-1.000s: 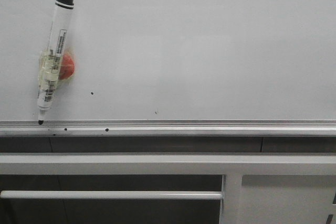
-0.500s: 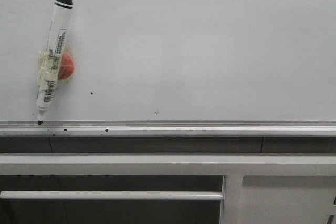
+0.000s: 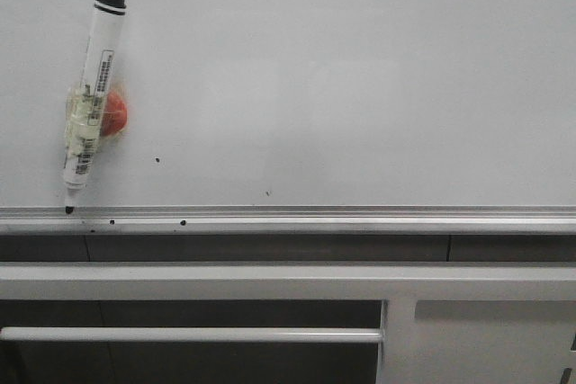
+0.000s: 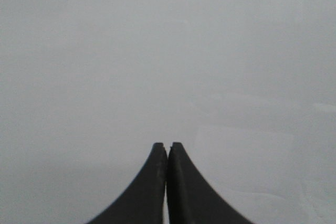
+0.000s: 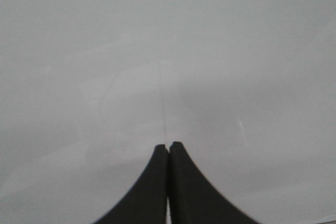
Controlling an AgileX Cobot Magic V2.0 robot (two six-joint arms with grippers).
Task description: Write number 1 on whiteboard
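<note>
I see no number 1 stroke yet on large white glossy whiteboard (image 3: 342,78); white marker pen (image 3: 90,101) uncapped, stuck near its left edge, tip at silver rail (image 3: 360,215). Left fingers (image 4: 167,145) and right fingers (image 5: 168,145) pressed together, empty. All writing left, I judge

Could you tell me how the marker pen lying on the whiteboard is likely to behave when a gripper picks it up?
The marker pen looks like a rigid plastic barrel, so probably stiff and light. Its round, smooth body may slip or roll between jaws. The clear tape and red piece at mid-barrel might resist lifting off the whiteboard.
</note>
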